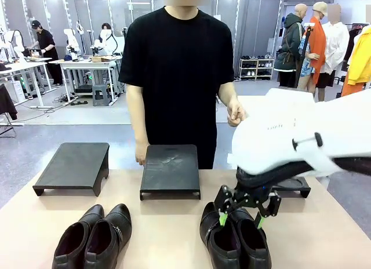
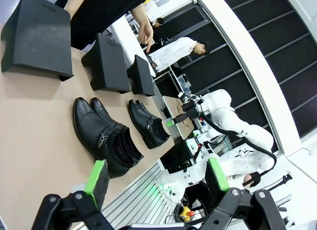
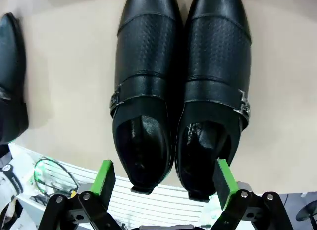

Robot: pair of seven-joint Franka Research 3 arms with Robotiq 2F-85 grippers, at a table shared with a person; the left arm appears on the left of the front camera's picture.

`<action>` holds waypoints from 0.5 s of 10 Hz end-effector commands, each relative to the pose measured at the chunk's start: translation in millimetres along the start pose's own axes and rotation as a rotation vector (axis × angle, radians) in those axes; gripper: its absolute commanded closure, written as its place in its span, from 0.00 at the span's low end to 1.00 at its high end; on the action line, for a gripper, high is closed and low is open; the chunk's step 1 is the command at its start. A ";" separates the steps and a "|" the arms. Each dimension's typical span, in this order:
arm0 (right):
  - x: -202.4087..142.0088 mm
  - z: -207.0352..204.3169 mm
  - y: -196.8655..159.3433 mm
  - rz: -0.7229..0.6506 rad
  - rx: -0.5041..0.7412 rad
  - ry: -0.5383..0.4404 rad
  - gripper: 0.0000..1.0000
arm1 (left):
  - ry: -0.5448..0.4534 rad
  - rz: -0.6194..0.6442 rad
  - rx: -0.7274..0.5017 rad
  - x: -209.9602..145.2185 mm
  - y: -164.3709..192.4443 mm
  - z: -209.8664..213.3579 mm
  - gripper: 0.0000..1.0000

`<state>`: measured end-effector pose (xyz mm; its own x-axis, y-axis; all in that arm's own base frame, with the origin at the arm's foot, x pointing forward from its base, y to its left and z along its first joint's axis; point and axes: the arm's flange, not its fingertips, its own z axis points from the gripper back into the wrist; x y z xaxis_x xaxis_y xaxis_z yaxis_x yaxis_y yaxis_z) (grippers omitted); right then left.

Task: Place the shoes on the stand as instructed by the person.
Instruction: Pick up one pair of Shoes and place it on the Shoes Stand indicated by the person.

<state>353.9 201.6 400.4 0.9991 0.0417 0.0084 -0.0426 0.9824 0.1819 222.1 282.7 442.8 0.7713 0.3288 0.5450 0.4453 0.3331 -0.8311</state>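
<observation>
On table (image 1: 168,234) — shoes' (image 1: 107,234) toes face person (image 1: 179,66).

Four black shoes (image 1: 107,237), three black stands (image 1: 170,167).

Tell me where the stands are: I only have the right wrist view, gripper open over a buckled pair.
Observer: The left stand, middle stand and right stand sit in a row across the table, beyond the right pair and the left pair.
Operator: Is the person indicating one?
Observer: The person's lowered hand rests at the middle stand's far corner; I cannot tell if that is an instruction.
Operator: What about the left arm?
Observer: The left gripper is open, holding nothing, raised above the table short of the left pair.
</observation>
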 end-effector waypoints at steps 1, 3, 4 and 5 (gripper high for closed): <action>1.1 -24.7 12.0 -0.036 -0.059 -0.039 0.00 | -0.006 -0.018 -0.019 -0.1 0.3 2.3 0.00; -1.4 -47.0 13.4 -0.038 -0.103 -0.040 0.00 | -0.006 -0.018 -0.019 -0.1 0.3 2.3 0.00; -2.4 -54.5 13.3 -0.036 -0.117 -0.044 0.00 | -0.006 -0.018 -0.019 -0.1 0.3 2.3 0.00; -3.9 -59.6 14.1 -0.029 -0.129 -0.041 0.00 | -0.006 -0.018 -0.019 -0.1 0.3 2.3 0.00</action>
<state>349.3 216.2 350.5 0.9989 0.0419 0.0195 -0.0435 0.9950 0.0897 222.0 282.7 442.8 0.7712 0.3289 0.5450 0.4453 0.3331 -0.8311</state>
